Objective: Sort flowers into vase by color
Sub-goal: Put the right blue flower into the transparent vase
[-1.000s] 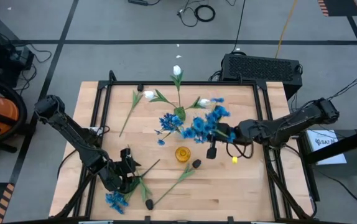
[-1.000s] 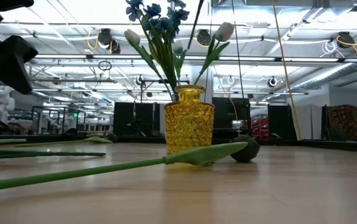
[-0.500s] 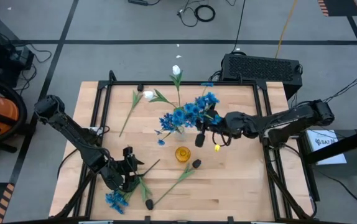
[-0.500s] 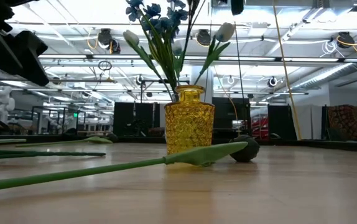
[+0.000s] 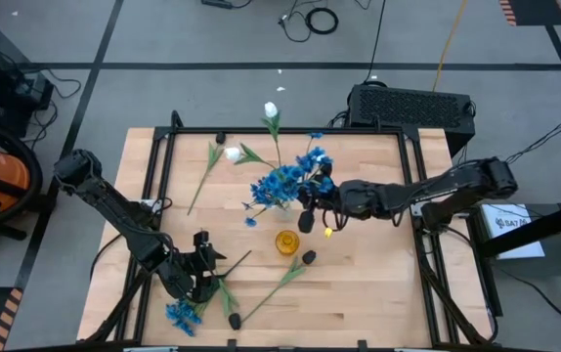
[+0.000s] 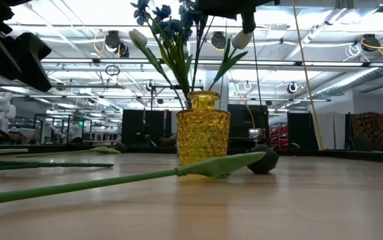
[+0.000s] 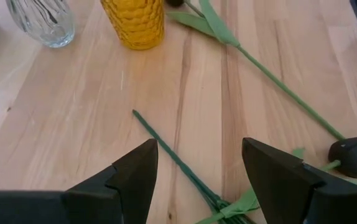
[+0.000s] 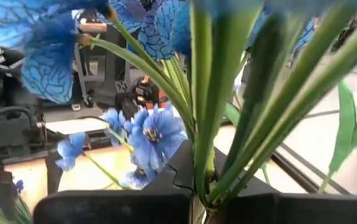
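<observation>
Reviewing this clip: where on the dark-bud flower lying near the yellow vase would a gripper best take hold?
Grip the dark-bud flower at mid-stem, probably from straight above, fingers across the stem. It lies flat on the table; bare wood flanks that stretch, away from the yellow vase.

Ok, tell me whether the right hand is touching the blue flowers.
Touching: right wrist view shows the right hand clamped shut on the blue flowers by their green stems.
</observation>
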